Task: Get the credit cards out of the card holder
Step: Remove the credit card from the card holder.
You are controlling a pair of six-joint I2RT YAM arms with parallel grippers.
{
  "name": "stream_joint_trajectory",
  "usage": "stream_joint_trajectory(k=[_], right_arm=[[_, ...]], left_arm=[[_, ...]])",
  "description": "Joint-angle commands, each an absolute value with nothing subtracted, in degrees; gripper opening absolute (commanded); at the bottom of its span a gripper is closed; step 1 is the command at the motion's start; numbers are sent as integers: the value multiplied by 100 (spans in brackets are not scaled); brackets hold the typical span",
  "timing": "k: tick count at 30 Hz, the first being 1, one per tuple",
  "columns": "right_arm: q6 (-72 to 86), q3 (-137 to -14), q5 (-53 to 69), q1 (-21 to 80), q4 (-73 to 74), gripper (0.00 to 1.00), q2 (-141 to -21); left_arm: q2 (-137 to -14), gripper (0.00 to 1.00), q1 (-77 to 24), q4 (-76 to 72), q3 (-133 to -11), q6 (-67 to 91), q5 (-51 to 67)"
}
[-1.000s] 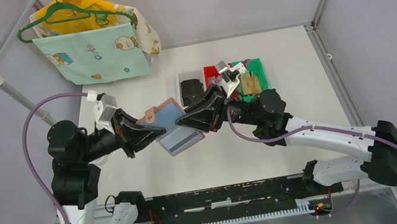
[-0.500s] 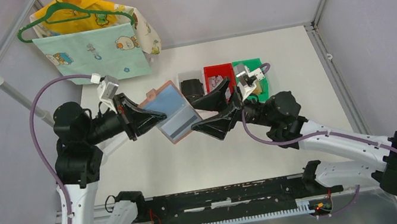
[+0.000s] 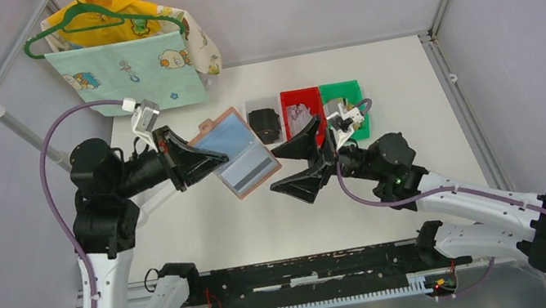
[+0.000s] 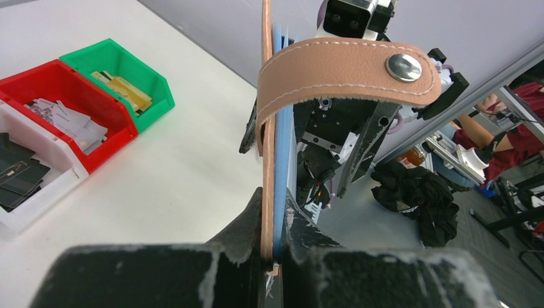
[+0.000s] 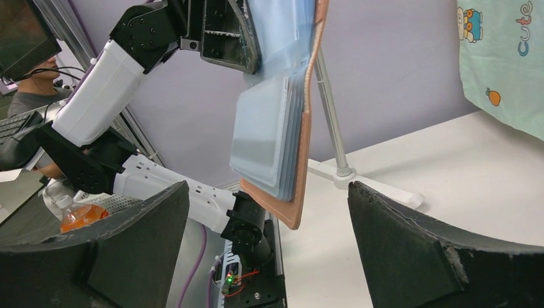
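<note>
From above, the card holder [image 3: 239, 153] hangs open over the surface [image 3: 207, 230]. Its blue-grey inside faces up, and a grey credit card [image 3: 254, 175] sits in the lower sleeve. The left end effector [image 3: 218, 159] is clamped on its left edge. The right end effector [image 3: 288, 168] is spread wide just to its right.

The left wrist view shows the card holder [image 4: 266, 160] edge-on, pinched between the fingers [image 4: 244, 237], with its snap tab [image 4: 346, 61] curling over the top. It also shows pale cards [image 4: 61, 119] in a red bin [image 4: 96, 96].

The right wrist view shows stacked pale sleeves [image 5: 263, 135] on the lower half, clear of both fingers [image 5: 128, 237].
</note>
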State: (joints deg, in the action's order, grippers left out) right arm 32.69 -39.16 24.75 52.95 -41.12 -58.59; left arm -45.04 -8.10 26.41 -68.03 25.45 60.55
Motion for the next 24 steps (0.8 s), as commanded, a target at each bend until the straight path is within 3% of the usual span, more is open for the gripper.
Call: stream_joint_trajectory(k=[1,11,19,24], right_arm=[[3201,-3899,2691,5273,-4500,98,-5845],[3269,-3724,2955,5273,-4782,98,-5783],[3444,-3424,3111,5273,-5251,91,-5678],[3303,-3568,2726,5264,-5015,91,-5718]], left_arm=[[-4548,2,-789,2426,-7101,2934,6272],[-4585,2,-785,2424,-7134,2978,6328],[-4553,2,-788,2426,-7154,3084,6443],[-4520,2,-790,2421,-7119,3095,6533]])
